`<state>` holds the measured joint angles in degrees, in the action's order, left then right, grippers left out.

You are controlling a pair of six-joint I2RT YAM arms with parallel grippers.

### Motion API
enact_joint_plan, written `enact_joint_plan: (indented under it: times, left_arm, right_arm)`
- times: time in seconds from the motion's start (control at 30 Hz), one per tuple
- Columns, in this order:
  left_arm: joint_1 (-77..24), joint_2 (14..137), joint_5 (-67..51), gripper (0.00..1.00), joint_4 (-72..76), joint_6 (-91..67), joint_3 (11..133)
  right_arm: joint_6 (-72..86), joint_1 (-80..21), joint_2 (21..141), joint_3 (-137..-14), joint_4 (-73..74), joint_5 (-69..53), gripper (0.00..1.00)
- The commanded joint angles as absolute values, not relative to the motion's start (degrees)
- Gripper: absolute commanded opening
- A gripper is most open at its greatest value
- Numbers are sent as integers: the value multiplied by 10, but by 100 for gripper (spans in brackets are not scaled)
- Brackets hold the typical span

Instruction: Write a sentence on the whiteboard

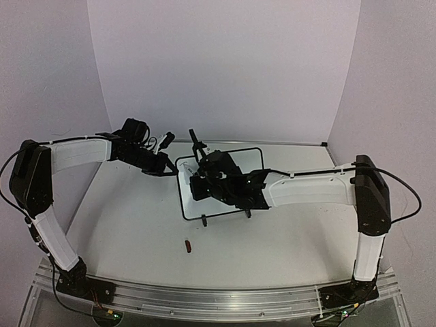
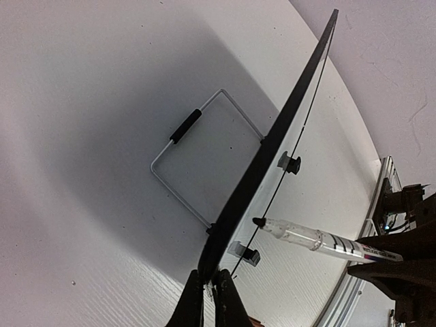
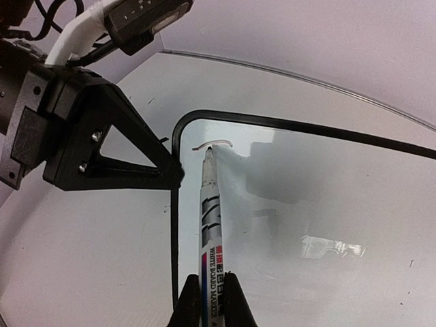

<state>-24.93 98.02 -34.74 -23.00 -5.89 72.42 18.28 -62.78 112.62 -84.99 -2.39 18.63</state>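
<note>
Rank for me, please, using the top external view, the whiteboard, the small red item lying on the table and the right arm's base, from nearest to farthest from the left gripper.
1. whiteboard: mid-view, its left edge clamped in the left gripper.
2. small red item: lying loose, nearer the camera, centre-left.
3. right arm's base: bottom right, clearly farthest.

The only legible print is on the barrel of the whiteboard marker (image 3: 211,231): in the right wrist view, black capitals running along it spell "WHITE BOARD MARKER". The small red characters just above those words are too blurred to make out, and in the left wrist view the barrel's print is too small to read. On the whiteboard (image 3: 327,204), one short curved stroke at the marker's tip forms no readable letter.
</note>
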Motion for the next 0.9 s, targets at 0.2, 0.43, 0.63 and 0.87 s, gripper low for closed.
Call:
enact_joint_plan:
  times: [0.2, 0.43, 0.63, 0.87]
  left_arm:
    - [-257, 979, -336, 0, -252, -44, 745]
    - [-257, 979, -335, 0, -252, -45, 745]
    - [-257, 978, -333, 0, -253, -45, 745]
    - [-257, 978, -333, 0, -254, -45, 746]
  right_arm:
    - [193, -630, 1136, -867, -10, 208, 0]
    - [203, -630, 1122, -839, -8, 195, 0]
    - [210, -632, 1109, -813, -8, 187, 0]
    - [207, -642, 1105, -805, -8, 182, 0]
